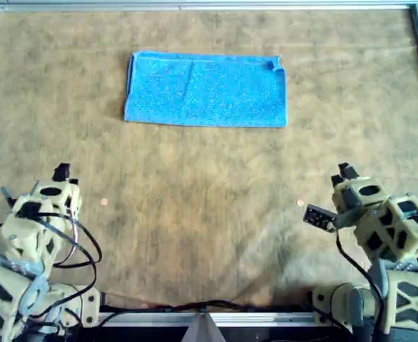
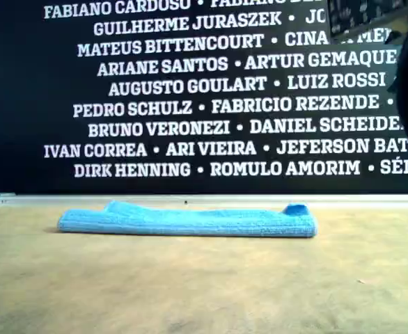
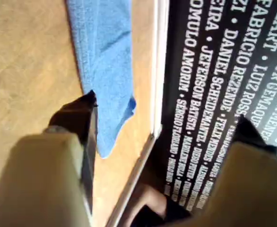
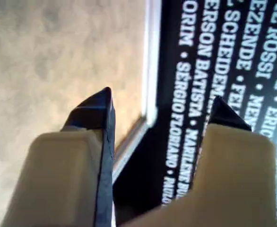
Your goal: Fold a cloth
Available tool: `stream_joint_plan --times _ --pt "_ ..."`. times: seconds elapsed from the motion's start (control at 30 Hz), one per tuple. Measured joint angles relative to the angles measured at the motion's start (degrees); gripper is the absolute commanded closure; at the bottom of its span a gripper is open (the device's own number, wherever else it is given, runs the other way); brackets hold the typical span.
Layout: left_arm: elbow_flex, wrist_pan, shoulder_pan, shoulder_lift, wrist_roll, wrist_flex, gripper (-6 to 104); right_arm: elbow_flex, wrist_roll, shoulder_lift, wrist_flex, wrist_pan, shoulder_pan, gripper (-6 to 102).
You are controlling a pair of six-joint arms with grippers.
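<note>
The cloth [image 1: 206,90] is a bright sky-blue towel lying flat as a doubled rectangle near the far edge of the tan table, in the upper middle of the overhead view. One corner is flipped up at its right end in that view. The exterior view shows the cloth [image 2: 190,221] as a low layered strip. My left gripper [image 1: 61,171] sits at the overhead view's lower left, far from the cloth. In the left wrist view my left gripper [image 3: 166,111] is open and empty, with the cloth [image 3: 105,56] beyond it. My right gripper [image 1: 347,171], at the overhead view's lower right, is also open and empty [image 4: 162,97].
A metal rail [image 1: 202,6] frames the tan table mat [image 1: 209,214]. A black wall with white names [image 2: 204,97] stands behind the far edge. Two small round marks [image 1: 103,202] [image 1: 299,203] lie on the mat. Cables [image 1: 80,249] trail by the left arm's base.
</note>
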Motion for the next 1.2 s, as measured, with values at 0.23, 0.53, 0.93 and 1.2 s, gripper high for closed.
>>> stream_joint_plan --times 0.23,0.53,0.93,1.2 --pt "13.01 0.0 0.0 -0.09 0.44 -15.21 -3 7.82 0.0 0.0 -7.03 0.0 0.0 15" --pt "20.3 -0.09 7.03 -0.09 0.35 -21.01 -2 14.85 0.88 0.0 -8.44 -0.18 0.0 14" --pt "21.62 -0.09 7.73 -1.41 0.79 -21.09 -3 14.15 0.88 0.0 -8.53 -0.35 2.29 14" --pt "13.01 -0.09 7.82 -16.52 0.79 -21.09 -3 8.53 0.44 -5.19 -8.53 -0.7 5.1 14"
